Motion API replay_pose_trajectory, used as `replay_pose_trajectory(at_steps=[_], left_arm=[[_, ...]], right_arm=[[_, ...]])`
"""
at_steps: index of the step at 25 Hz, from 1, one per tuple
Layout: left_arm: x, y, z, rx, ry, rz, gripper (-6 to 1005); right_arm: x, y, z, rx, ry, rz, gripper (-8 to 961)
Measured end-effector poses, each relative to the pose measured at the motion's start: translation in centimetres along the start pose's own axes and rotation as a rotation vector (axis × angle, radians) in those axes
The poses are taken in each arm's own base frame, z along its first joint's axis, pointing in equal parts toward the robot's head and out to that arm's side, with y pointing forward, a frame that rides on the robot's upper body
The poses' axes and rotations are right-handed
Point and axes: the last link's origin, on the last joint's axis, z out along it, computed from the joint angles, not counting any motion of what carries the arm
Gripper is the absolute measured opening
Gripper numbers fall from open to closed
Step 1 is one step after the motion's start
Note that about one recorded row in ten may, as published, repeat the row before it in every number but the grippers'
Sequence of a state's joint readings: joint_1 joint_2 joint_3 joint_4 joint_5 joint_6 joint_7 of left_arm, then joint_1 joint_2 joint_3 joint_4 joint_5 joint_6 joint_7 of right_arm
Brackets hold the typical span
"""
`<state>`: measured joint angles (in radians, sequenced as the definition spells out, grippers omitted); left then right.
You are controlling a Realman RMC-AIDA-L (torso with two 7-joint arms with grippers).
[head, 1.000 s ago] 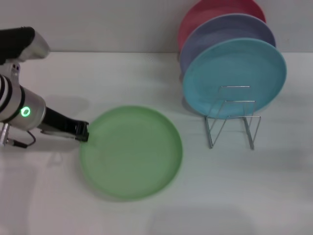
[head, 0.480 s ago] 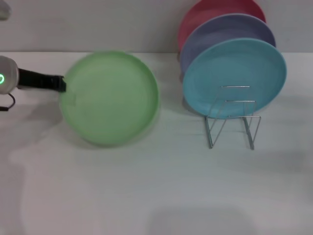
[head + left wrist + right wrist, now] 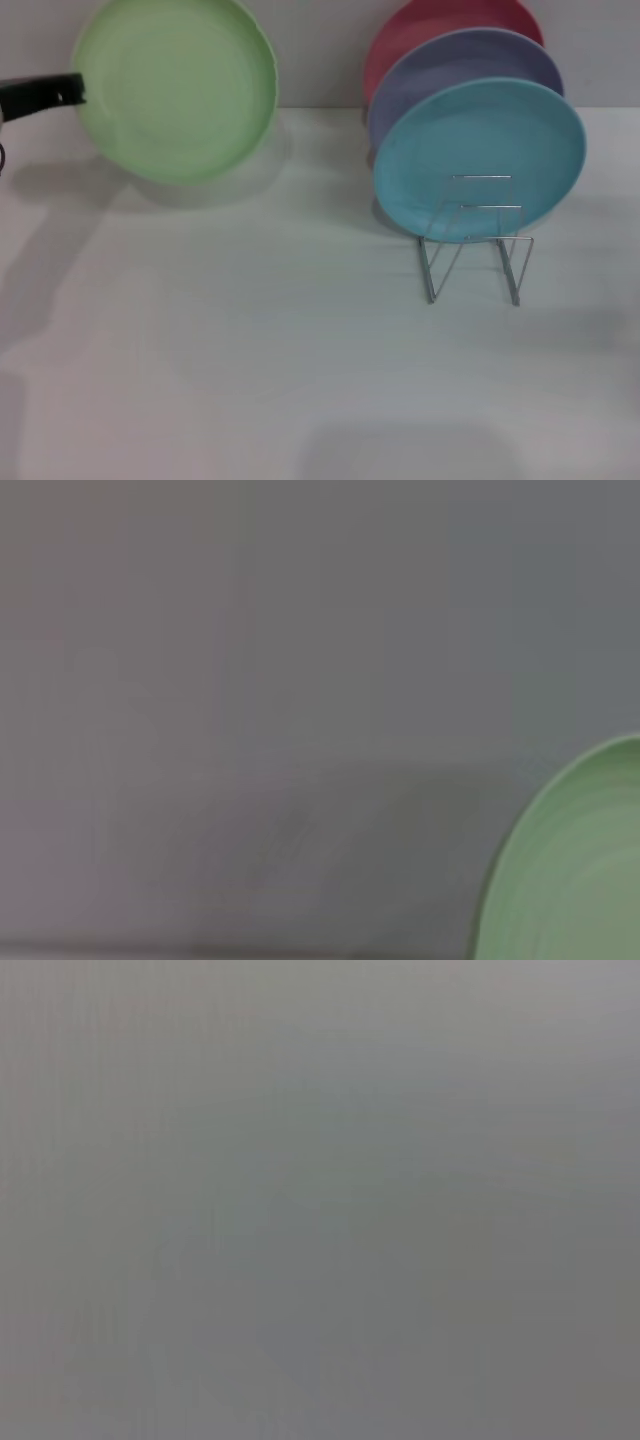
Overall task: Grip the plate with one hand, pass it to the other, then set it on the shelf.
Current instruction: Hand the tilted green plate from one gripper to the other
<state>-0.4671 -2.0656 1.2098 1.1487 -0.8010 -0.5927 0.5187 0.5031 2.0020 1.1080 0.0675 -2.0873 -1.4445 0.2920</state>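
Green plate (image 3: 175,88) is held up off the white table (image 3: 250,350), well to the left of the wire rack (image 3: 475,240) and tilted so its face shows in the head view. Left gripper (image 3: 72,92) pinches the plate's rim on the side away from the rack, fingers pressed onto the edge. Left wrist view catches only an arc of the plate (image 3: 575,870) against grey. Rack holds a turquoise plate (image 3: 480,160), a lavender plate (image 3: 450,65) behind it and a red plate (image 3: 440,20) at the back, all upright. Right gripper not visible.
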Motion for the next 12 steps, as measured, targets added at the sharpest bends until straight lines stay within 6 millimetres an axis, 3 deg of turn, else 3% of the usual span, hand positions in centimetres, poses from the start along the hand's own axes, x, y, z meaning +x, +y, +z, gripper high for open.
replay_pose_trajectory(at_steps=[12], left_arm=[[-2.6, 1.4, -1.0, 0.129, 0.287, 0.108, 27]], right_arm=[[0.6, 0.6, -1.0, 0.003, 0.017, -0.003, 518]])
